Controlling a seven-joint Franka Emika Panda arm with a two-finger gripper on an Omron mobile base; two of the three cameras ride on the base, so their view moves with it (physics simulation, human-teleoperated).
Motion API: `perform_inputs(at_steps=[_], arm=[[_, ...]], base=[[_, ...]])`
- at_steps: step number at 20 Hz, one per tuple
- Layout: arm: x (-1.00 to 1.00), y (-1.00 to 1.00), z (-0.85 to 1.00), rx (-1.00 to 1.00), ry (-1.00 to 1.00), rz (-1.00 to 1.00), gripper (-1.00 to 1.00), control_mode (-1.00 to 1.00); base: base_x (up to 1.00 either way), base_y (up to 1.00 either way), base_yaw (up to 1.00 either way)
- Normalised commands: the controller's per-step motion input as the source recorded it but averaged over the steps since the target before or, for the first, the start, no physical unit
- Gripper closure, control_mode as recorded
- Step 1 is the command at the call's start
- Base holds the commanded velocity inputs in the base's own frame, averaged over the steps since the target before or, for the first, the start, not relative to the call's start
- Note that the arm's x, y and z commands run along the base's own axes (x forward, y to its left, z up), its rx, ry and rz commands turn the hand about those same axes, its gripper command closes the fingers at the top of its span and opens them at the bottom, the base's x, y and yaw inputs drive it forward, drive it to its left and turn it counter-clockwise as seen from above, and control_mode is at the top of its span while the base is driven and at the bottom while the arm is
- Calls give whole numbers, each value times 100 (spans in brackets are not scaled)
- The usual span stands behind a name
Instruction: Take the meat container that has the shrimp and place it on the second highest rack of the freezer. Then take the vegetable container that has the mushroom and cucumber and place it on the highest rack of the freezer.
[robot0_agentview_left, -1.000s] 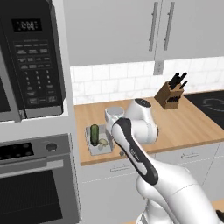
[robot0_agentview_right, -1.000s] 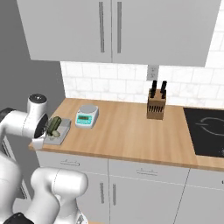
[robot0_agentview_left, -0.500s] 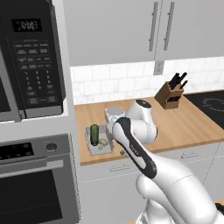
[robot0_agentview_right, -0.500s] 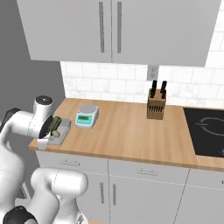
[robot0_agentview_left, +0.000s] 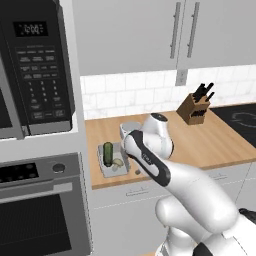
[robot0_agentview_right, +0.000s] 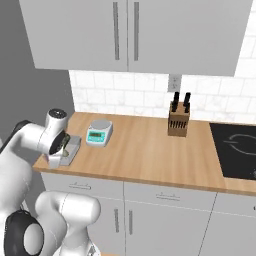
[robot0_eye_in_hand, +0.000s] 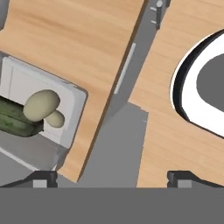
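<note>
Here, left base view: vegetable container (robot0_agentview_left: 111, 165) near the front left corner of the wooden counter (robot0_agentview_left: 220, 140), beside the oven column; cucumber (robot0_agentview_left: 108, 153) lying along the tray's left side, mushroom (robot0_agentview_left: 118, 162) just right of it, both small but legible; right edge of the tray hidden behind the white arm; gripper masked by the arm's own wrist, fingers not made out; grey round thing just behind the tray, mostly covered by the arm, hard to name; knife block (robot0_agentview_left: 194, 108) far back right, well apart; cooktop (robot0_agentview_left: 242, 117) cut off at the right edge; microwave (robot0_agentview_left: 34, 70) cut off at the left.

Right base view: same container (robot0_agentview_right: 69, 149) at the counter's left end, largely hidden by the wrist; only a dark green sliver of the cucumber (robot0_agentview_right: 63, 143) visible, mushroom too small to tell; kitchen scale (robot0_agentview_right: 98, 132) just behind and right of the tray, apart from it; knife block (robot0_agentview_right: 178, 122) further right; cooktop (robot0_agentview_right: 235, 150) cropped at the edge.

Hand view: container (robot0_eye_in_hand: 65, 109) at the left, cut off by the frame; mushroom (robot0_eye_in_hand: 42, 105) resting against the cucumber (robot0_eye_in_hand: 15, 118), whose far end runs out of view; counter edge (robot0_eye_in_hand: 43, 35) crossing diagonally; two dark fingertips (robot0_eye_in_hand: 43, 179) low at the bottom corners, wide apart, nothing between them, clear of the tray; white-rimmed curved shape at the right, not identifiable.
</note>
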Motion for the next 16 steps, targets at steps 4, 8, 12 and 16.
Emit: perform_inputs(at_steps=[4,8,12,16], arm=[[15,0,-34,0,0,0,-100,-100],[16,1,-37,0,0,0,-100,-100],[26,9,-28,0,0,0,-100,-100],[33,19,-16,0,4,0,-100,-100]], base=[[0,0,0],[0,0,0],[0,0,0],[0,0,0]])
